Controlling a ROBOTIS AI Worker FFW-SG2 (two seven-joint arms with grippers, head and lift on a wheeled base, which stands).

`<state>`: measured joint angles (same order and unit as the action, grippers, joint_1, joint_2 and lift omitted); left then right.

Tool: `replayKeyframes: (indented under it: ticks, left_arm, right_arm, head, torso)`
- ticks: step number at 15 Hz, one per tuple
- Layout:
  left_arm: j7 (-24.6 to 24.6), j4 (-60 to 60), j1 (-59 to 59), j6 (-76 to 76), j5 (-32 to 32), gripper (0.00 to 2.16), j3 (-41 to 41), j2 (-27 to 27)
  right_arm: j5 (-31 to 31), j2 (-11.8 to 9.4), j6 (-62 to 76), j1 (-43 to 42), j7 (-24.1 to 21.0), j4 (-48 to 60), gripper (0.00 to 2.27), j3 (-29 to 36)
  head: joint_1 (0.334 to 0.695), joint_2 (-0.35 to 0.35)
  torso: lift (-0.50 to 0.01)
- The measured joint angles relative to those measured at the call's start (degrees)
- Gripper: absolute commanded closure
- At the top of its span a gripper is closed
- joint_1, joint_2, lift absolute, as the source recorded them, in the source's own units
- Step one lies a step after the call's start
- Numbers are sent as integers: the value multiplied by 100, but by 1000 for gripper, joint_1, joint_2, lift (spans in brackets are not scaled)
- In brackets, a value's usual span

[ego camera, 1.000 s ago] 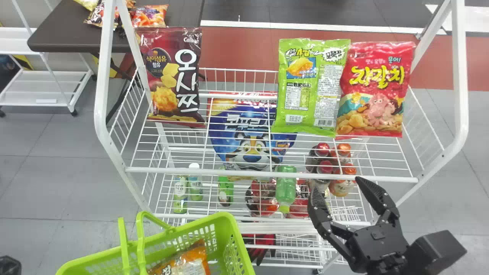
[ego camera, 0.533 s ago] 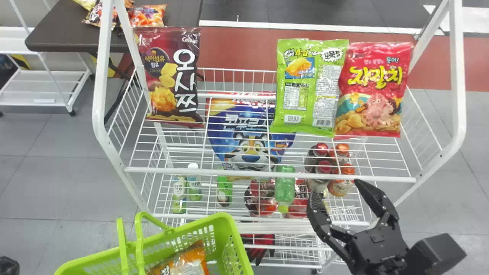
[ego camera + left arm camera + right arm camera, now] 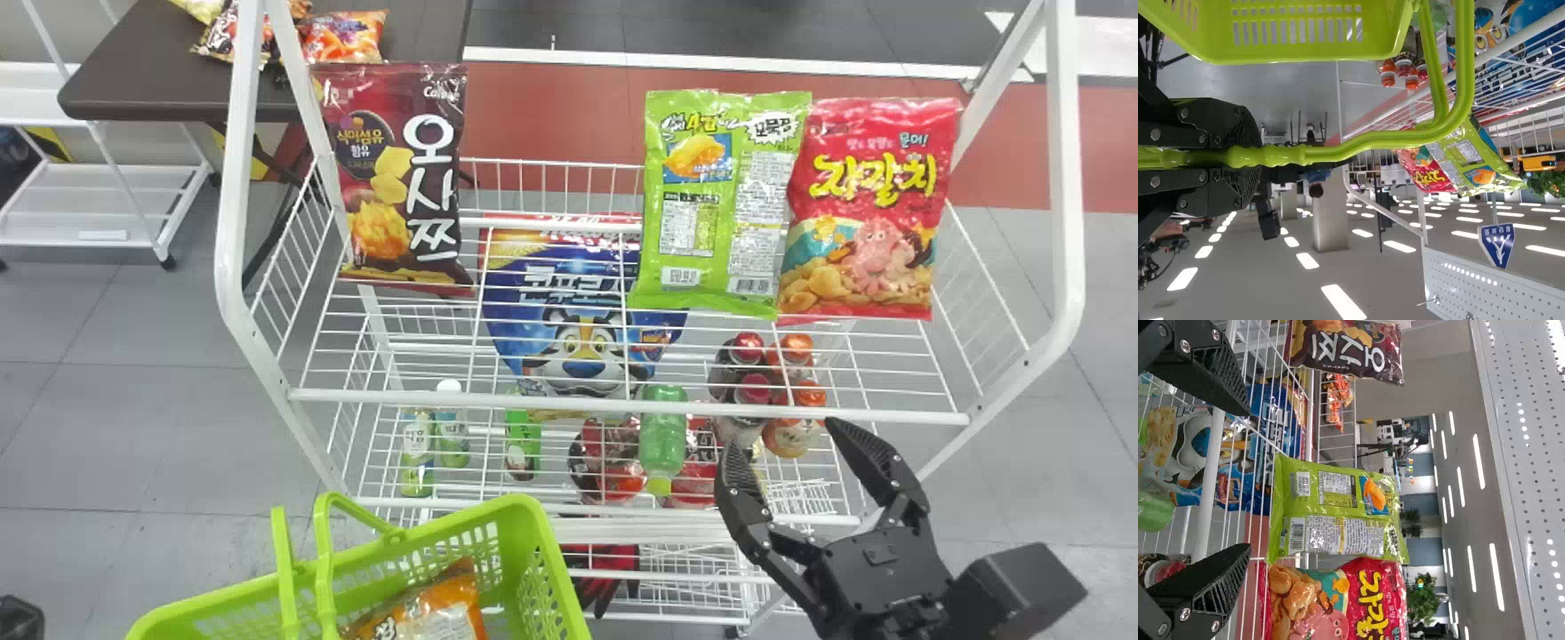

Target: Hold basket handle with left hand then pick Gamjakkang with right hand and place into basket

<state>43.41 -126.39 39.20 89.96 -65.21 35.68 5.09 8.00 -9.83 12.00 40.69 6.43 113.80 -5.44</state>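
Your right pincer (image 3: 784, 434) is black, with tapering fingers (image 3: 869, 453) ridged on their inner faces, round silvery screws (image 3: 1185, 614), and a boxy black housing (image 3: 1018, 587) behind.

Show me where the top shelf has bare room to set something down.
Between the maroon bag and the green bag, above the blue bag, and along the front rail. It's crowded at right, where the green bag meets the red bag.

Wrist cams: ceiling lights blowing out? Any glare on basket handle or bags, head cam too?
Left wrist view: ceiling lights are solid white, pale highlights run along the basket handle; right wrist view: lights white too, some sheen on the green bag; head view: small glints on that bag's crinkled film.
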Motion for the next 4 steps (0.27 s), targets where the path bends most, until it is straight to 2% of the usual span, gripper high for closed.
replayKeyframes:
  ticks: [4]
  left_arm:
    - [-8,-1,0,0,0,2148,-5,1]
  right_arm:
    - [0,-1,-17,0,-1,10,103,0]
  head:
    - [695,-35]
  torso:
    - [-18]
